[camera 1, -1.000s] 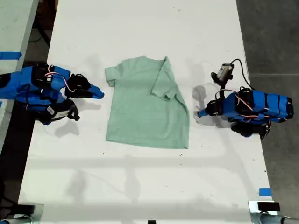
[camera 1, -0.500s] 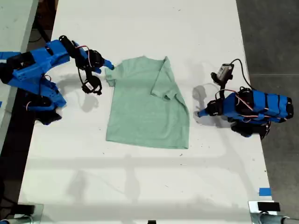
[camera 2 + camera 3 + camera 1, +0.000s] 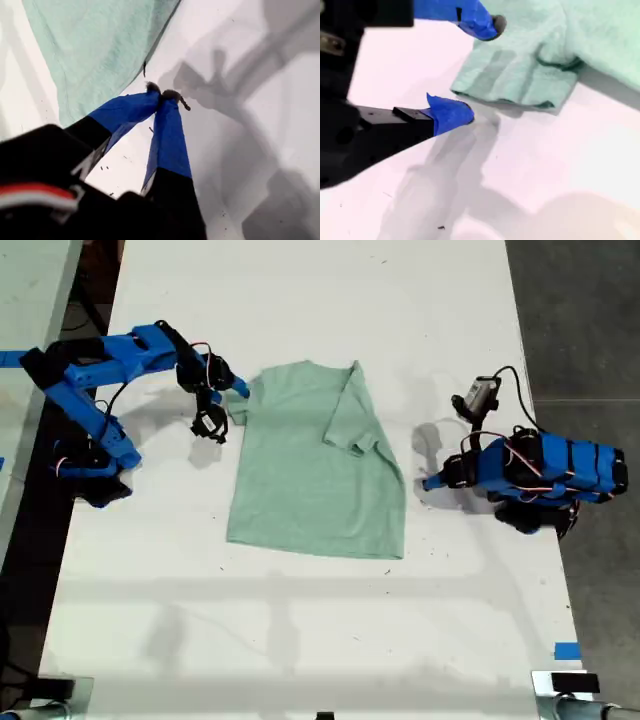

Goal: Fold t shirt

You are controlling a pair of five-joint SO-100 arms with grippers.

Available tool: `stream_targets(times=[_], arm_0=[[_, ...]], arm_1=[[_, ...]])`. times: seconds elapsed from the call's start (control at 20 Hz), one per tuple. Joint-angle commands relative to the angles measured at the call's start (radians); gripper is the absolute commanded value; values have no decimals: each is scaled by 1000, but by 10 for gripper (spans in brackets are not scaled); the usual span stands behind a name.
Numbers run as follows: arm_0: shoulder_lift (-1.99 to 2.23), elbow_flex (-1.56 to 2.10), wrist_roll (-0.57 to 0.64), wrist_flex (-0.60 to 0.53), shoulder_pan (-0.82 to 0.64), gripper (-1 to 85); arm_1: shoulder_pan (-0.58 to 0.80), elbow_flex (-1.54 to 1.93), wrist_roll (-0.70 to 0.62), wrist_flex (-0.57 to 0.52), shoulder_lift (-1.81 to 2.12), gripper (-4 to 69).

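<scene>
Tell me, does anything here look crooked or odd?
The t shirt lies lopsided on the white table: its sleeve on the exterior view's right is folded over onto the body, the other sleeve is still spread out. My second gripper is open at that spread sleeve. Nothing looks spilled or damaged.

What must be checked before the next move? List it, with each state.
1. Second claw open: ok, jaws wide apart.
2. Sleeve lined up: ok, its edge lies between the tips.
3. Tips touching the sleeve: cannot tell.
4. First claw clear of the shirt: ok, shut on nothing, beside the cloth's edge.
5. Other sleeve folded in: ok, it lies over the body.
6. Shirt flat on the table: ok.
</scene>
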Motion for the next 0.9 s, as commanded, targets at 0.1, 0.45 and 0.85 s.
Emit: stream_targets(times=[0.1, 0.45, 0.85], arm_0=[[-78, 29, -61, -117, 15, 233], [-2, 21, -186, -69, 49, -1], [150, -298, -92, 2, 259, -1]], arm_1=[[-11, 54, -6, -12, 11, 21], [-9, 54, -8, -14, 11, 22], [-9, 54, -8, -14, 11, 22]])
